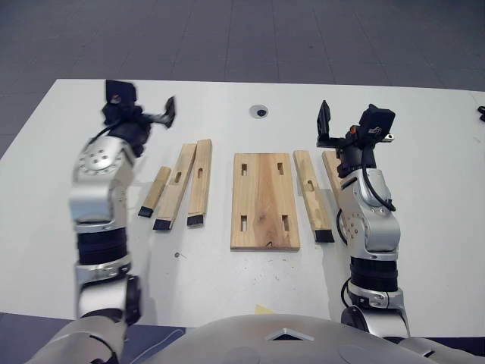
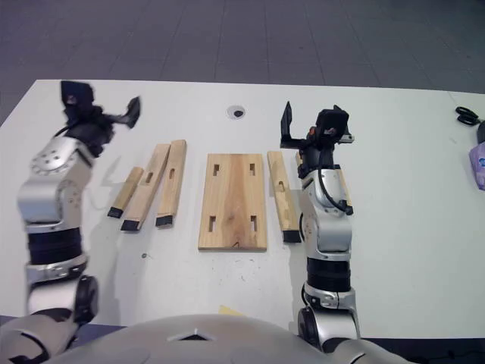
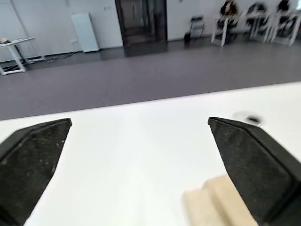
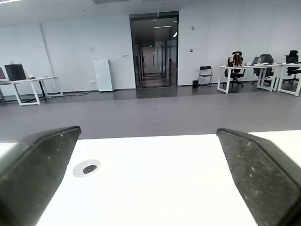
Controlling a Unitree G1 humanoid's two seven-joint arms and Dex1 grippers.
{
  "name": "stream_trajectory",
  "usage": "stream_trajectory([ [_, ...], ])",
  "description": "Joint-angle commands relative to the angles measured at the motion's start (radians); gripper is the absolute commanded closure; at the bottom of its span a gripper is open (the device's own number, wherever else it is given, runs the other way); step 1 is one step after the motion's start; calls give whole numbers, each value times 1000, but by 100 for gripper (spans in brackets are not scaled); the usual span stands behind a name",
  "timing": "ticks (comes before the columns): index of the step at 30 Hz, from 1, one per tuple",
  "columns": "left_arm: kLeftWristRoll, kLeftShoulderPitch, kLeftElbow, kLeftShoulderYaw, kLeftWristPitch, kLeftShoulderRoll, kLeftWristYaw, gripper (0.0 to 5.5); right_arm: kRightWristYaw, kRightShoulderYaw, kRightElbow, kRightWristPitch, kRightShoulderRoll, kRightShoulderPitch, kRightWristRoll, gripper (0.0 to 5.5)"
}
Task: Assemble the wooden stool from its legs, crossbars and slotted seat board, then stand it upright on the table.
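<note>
One slotted board (image 1: 264, 200) lies mid-worktop (image 1: 424, 136). Three sticks (image 1: 176, 186) sit at its nine o'clock, two more sticks (image 1: 312, 193) at three. The left hand (image 3: 139, 121) and right hand (image 4: 148, 129) hover spread wide, empty.

White table (image 1: 432, 152) with a round cable hole (image 1: 260, 111) near its far edge. Black scissors (image 2: 466, 114) and a purple object (image 2: 479, 163) lie at its right edge. Beyond it are a grey tiled floor (image 1: 265, 38), a dark doorway (image 4: 154, 52), a white cabinet (image 4: 103, 75), desks (image 4: 277, 69) and chairs (image 4: 205, 74).
</note>
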Motion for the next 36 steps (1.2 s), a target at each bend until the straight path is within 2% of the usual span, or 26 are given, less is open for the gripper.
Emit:
stream_trajectory([
  [1, -64, 33, 35, -10, 28, 153, -230, 10, -18, -10, -22, 0, 5, 29, -20, 11],
  [4, -56, 74, 74, -59, 24, 222, -341, 10, -28, -9, -18, -12, 21, 26, -26, 11],
  [9, -30, 138, 122, -133, 3, 251, -418, 10, -35, -4, -8, -21, 35, 24, -40, 11],
  [19, 90, 189, 154, -229, -67, 259, -381, 10, -30, -8, -2, -22, 33, 27, -61, 11],
  [28, 110, 171, 157, -224, -86, 299, -403, 10, -36, -2, -20, -13, 49, 58, -69, 11],
  [36, 84, 270, 113, -234, -69, 305, -466, 131, -38, 3, -19, -3, 49, 56, -77, 10],
])
